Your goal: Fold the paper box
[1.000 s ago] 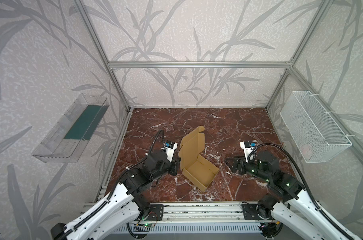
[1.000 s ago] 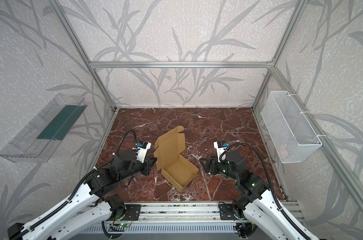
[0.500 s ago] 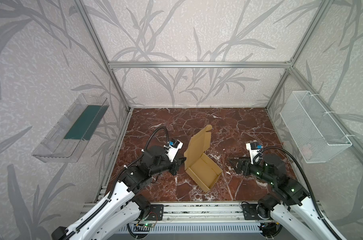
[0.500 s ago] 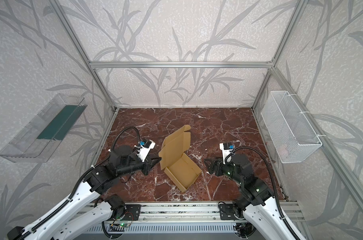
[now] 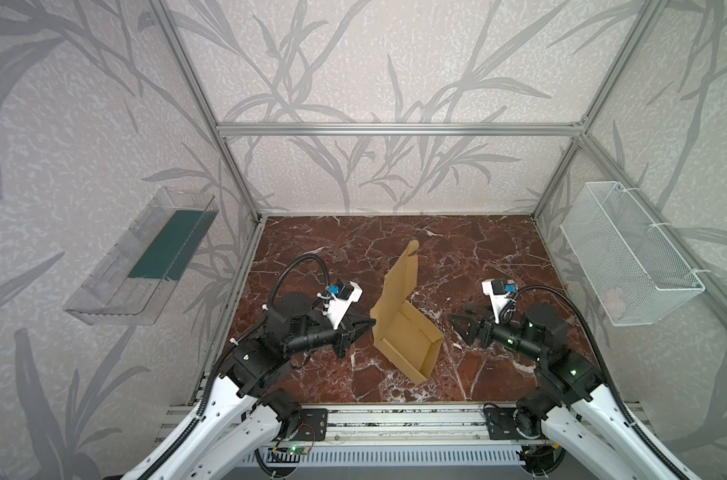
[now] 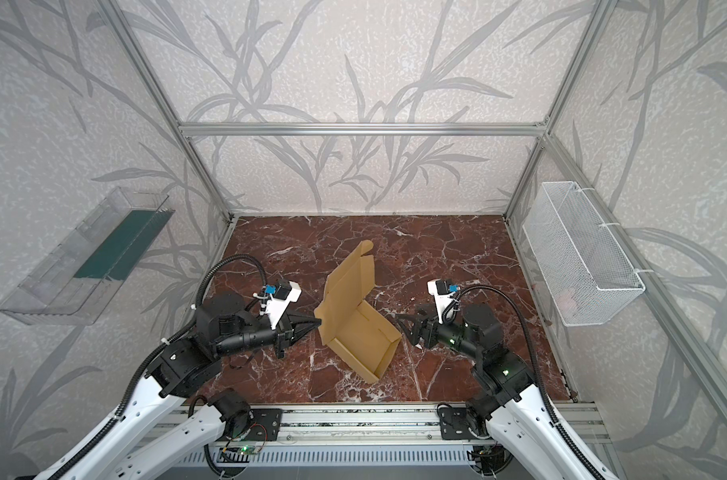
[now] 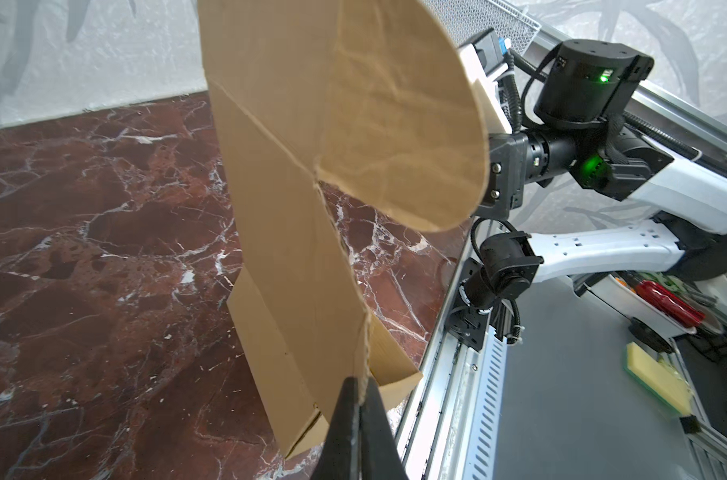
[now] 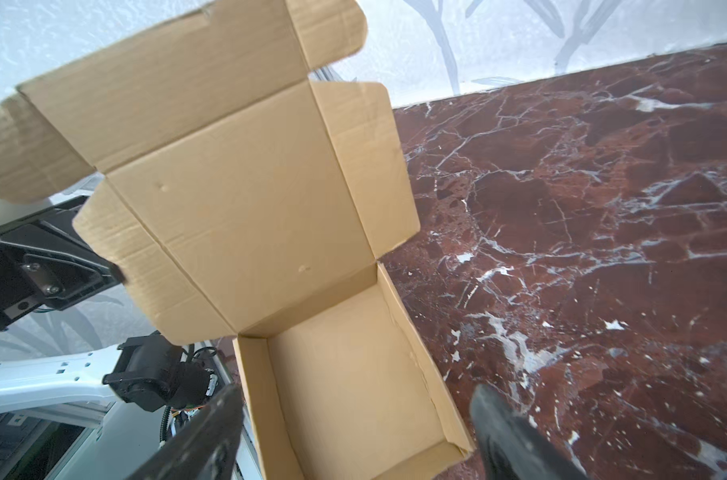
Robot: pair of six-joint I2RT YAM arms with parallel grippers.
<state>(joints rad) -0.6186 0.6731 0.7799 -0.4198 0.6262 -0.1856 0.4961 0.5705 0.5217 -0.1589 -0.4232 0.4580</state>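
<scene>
**Bright, even light; blur close to the lens**

Soft light fills both top views; shadows on the glossy tabletop (image 5: 469,257) are faint. In the right wrist view the wall (image 8: 104,25) washes out white, and the fingers (image 8: 212,432) of the right end effector (image 8: 355,392) blur.

The paper box (image 5: 407,336) is showing plain tan-brown all over. The bench (image 5: 478,249) is showing dark red with thin white cracks. The walls (image 5: 395,174) are showing grey leaves on pale white. The basket (image 5: 627,257) is looking white.
</scene>
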